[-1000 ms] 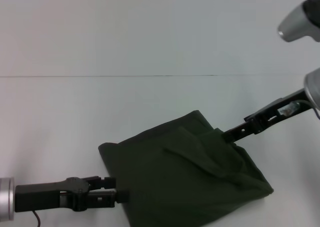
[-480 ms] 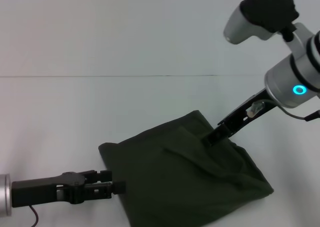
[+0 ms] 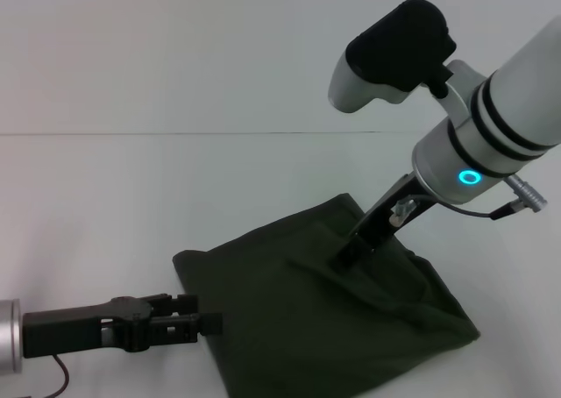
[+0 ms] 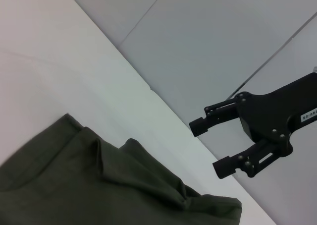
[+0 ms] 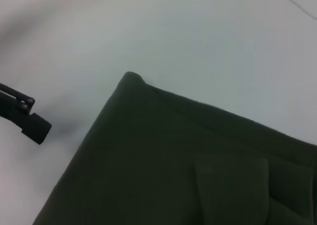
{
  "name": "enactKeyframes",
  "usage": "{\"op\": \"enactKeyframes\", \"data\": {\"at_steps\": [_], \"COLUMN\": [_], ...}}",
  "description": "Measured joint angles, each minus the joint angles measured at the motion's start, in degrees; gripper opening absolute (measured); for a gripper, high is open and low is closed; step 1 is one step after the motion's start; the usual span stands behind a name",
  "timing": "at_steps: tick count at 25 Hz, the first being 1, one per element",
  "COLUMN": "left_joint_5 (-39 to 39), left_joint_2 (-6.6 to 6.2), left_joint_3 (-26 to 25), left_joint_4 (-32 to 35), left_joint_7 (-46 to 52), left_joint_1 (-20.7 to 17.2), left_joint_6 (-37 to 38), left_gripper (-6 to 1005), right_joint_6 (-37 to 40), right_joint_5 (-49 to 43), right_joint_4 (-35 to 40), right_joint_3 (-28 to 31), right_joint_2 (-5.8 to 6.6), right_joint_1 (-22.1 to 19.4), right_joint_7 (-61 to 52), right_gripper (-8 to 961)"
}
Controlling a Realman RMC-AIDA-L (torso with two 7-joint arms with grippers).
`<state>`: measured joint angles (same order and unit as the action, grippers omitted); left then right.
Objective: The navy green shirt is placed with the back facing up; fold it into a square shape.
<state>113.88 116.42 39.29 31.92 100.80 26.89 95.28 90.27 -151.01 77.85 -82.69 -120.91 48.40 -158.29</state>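
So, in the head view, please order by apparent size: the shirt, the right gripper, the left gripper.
1. The navy green shirt, clearly largest.
2-3. The left gripper and the right gripper look alike; the right one stands nearer the camera, so no firm ranking.

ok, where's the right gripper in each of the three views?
Head view: right gripper, right of centre, over the folded navy green shirt.
Left wrist view: right gripper seen from afar at the picture's right, fingers parted, above the shirt.
Right wrist view: its own fingers are not in it; the dark tip at the left edge is the left gripper.
Shared landmark: the shirt.
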Motion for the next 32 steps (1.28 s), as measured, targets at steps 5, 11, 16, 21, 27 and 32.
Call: {"op": "enactKeyframes", "data": {"at_steps": [5,11,16,21,27,32], "left_joint_5": [0.22,0.37,0.51,0.51,0.51,0.50], "left_joint_2": [-0.14,-0.20,-0.14,-0.14,-0.04,0.02], "left_joint_3": [-0.01,-0.01,0.00,0.00,-0.07,0.03], "left_joint_4": [0.37,0.72,0.57,0.82,0.86,0.86], "left_joint_7": [0.31,0.52,0.70,0.70,0.71,0.49], "left_joint_1": [0.30,-0.21,-0.89,-1.27,-0.89,-0.75], "left_joint_6": [-0.31,-0.91,-1.34,-1.44,-1.46,-1.60], "left_gripper": [950,949,948,948,947,946], "right_joint_6": [-3.57,-8.29,-12.30,-13.24,-13.71,-15.88], "right_joint_5": [0.05,0.07,0.27,0.78,0.99,0.92], "right_joint_4": [-2.05,-6.83,-10.64,-10.92,-12.24,-14.71], "right_joint_3": [-2.68,-5.37,-8.17,-10.12,-10.20,-12.30], "right_joint_2": [-0.02,0.12,0.25,0.07,0.10,0.18], "right_joint_1": [-0.09,0.06,0.70,1.40,2.06,2.89], "right_joint_7": [-1.11,-1.25,-0.64,-0.81,-0.57,-0.46], "right_gripper": [905,903,902,900,899,897]}}
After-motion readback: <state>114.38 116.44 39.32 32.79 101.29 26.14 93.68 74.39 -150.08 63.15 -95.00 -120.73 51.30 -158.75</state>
